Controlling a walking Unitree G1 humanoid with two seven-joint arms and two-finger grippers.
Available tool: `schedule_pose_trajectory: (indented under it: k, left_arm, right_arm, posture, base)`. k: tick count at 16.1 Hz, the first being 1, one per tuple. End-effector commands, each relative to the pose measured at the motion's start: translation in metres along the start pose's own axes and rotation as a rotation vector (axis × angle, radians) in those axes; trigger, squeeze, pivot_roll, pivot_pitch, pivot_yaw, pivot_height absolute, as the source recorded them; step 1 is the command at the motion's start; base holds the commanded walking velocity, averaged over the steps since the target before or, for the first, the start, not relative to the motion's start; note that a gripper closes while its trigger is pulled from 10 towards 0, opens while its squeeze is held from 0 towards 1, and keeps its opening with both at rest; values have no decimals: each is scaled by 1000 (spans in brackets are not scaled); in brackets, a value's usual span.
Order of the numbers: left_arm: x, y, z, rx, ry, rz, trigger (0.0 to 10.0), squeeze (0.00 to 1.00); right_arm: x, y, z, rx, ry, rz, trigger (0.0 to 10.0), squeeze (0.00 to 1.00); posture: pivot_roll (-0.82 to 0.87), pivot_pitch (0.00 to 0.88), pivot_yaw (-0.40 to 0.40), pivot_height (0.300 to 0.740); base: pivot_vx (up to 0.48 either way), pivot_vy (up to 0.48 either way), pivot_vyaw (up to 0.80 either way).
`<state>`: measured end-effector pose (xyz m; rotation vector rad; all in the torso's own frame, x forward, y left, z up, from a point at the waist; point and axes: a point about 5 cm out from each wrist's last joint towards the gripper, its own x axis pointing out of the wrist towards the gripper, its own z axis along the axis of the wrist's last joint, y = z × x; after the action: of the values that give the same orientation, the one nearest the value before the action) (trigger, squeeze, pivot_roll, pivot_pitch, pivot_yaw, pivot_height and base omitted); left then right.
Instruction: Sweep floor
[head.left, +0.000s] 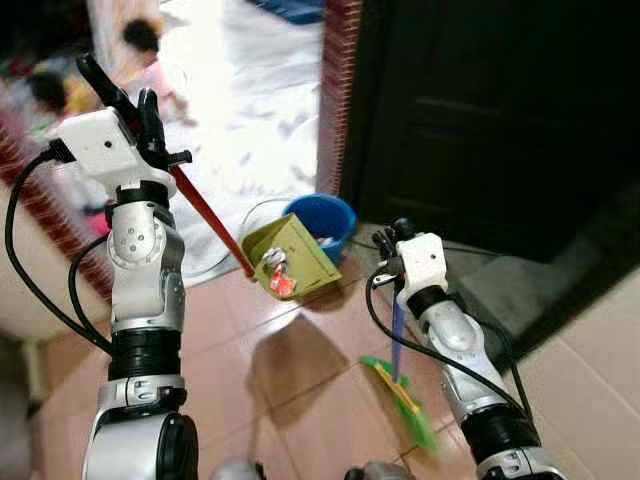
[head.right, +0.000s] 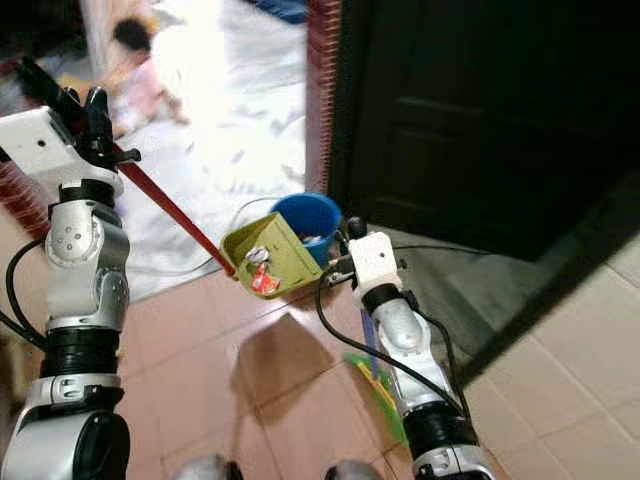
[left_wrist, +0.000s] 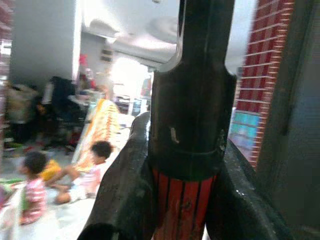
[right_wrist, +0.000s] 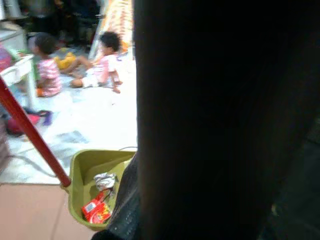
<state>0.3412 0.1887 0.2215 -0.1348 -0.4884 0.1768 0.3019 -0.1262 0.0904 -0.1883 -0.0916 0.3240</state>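
Standing on pink floor tiles (head.left: 290, 370) by a dark door (head.left: 480, 110), the robot holds two tools. Its left gripper (head.left: 140, 115) is clamped on the red dustpan handle (head.left: 205, 210), which sits between both fingers (left_wrist: 125, 195) in the left wrist view. The olive dustpan (head.left: 295, 255) hangs tilted, just before a blue bucket (head.left: 325, 220), holding a red wrapper (right_wrist: 96, 211) and crumpled foil (right_wrist: 104, 179). The right gripper (head.left: 392, 240) grips the broom's blue shaft (head.left: 398, 340); its green head (head.left: 405, 400) is blurred. The right wrist view is largely blocked by darkness, with two seated children (right_wrist: 75, 65) beyond.
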Motion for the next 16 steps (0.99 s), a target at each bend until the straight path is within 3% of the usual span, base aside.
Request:
schedule_pose_trajectory:
  k: [1,11,16]
  left_arm:
    - [13,-14,30,-32,-123,-32,10000,0]
    - [25,-19,45,-35,-180,-14,10000,0]
    - [26,-27,53,19,-232,-21,10000,0]
  right_arm:
    - [4,-3,12,-35,-59,13,10000,0]
    - [4,5,15,-50,-81,46,10000,0]
    - [4,6,15,-54,-83,51,10000,0]
  posture:
    - [-40,0,17,740]
    - [-42,0,23,740]
    - [-43,0,26,740]
  base:
    - [266,0,0]
    - [418,0,0]
    - [466,0,0]
